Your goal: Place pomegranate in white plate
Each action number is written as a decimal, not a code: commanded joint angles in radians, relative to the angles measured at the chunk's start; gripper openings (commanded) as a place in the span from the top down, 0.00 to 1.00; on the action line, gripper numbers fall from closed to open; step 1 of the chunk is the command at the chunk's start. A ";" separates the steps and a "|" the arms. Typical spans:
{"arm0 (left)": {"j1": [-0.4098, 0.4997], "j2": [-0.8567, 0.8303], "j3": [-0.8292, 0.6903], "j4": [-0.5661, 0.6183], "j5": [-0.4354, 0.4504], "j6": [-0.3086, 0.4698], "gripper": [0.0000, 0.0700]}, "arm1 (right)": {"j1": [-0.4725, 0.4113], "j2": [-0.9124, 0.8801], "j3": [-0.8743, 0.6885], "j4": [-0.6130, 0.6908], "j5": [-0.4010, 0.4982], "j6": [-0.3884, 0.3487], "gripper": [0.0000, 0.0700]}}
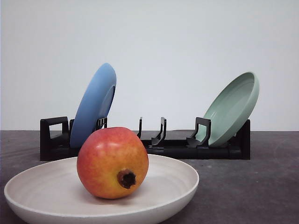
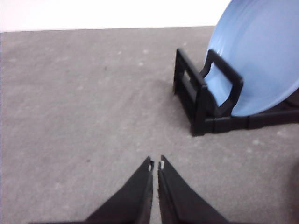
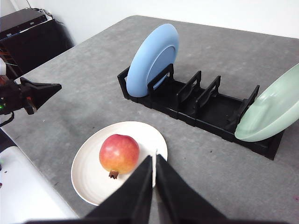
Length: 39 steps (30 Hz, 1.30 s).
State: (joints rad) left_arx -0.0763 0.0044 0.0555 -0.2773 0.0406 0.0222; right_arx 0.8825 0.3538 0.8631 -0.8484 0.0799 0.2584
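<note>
Nearest the front camera sits the white plate (image 1: 42, 186), wide and shallow, resting flat on the grey table (image 1: 261, 186). Inside it lies the pomegranate (image 1: 112, 162), red-orange fading to yellow, its dark crown nub turned toward about 5 o'clock on the fruit's face. The fruit rests a little right of the plate's middle, touching the plate floor.

Behind the plate, at 12 o'clock from it, a black dish rack (image 1: 177, 148) runs across the table. At the rack's left end a blue plate (image 1: 93, 105) stands on edge, tilted with its top leaning right. Empty dividers fill the rack's middle. At its right end a pale green plate (image 1: 233, 107) leans outward toward 2 o'clock, its hollow facing the camera.

From the left wrist camera, the left gripper (image 2: 155, 164) hangs over bare table, its two black fingers drawn together with only a thin slit between the tips, holding nothing; the rack's end and the blue plate (image 2: 261, 51) stand well apart from it.

From the right wrist camera, the right gripper (image 3: 154, 157) is held high, well away from the white plate and the pomegranate (image 3: 119, 153), fingers pressed together and empty. The left arm's black fingertip (image 3: 44, 89) shows at 9 o'clock of that view, well clear of the plate.
</note>
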 commanded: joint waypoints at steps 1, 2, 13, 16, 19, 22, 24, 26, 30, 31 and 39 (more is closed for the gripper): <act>0.008 -0.002 -0.017 0.019 0.009 0.014 1.00 | 0.010 0.003 0.007 0.011 0.003 -0.011 1.00; 0.013 -0.002 -0.022 0.032 0.009 0.016 1.00 | 0.010 0.003 0.007 0.011 0.003 -0.011 1.00; 0.025 -0.002 -0.044 0.087 -0.014 0.022 1.00 | 0.010 0.003 0.007 0.011 0.003 -0.011 1.00; 0.025 -0.002 -0.044 0.090 -0.014 0.022 1.00 | 0.010 0.003 0.007 0.011 0.003 -0.011 1.00; 0.025 -0.002 -0.044 0.090 -0.014 0.022 1.00 | 0.010 0.003 0.007 0.011 0.003 -0.011 1.00; 0.025 -0.002 -0.044 0.090 -0.014 0.022 1.00 | 0.010 0.003 0.007 0.011 0.003 -0.011 1.00; 0.025 -0.002 -0.044 0.090 -0.014 0.022 1.00 | 0.010 0.003 0.007 0.011 0.003 -0.011 1.00; 0.025 -0.002 -0.044 0.090 -0.014 0.022 1.00 | 0.010 0.003 0.007 0.011 0.003 -0.011 1.00; 0.025 -0.002 -0.044 0.090 -0.014 0.022 1.00 | 0.010 0.003 0.007 0.011 0.003 -0.011 1.00; 0.025 -0.002 -0.044 0.090 -0.014 0.022 1.00 | 0.010 0.003 0.007 0.011 0.003 -0.011 1.00; 0.025 -0.002 -0.044 0.090 -0.014 0.022 1.00 | 0.010 0.002 0.005 0.014 0.003 -0.011 1.00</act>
State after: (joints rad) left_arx -0.0525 0.0044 0.0246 -0.1883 0.0288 0.0341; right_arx 0.8825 0.3538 0.8631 -0.8474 0.0799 0.2584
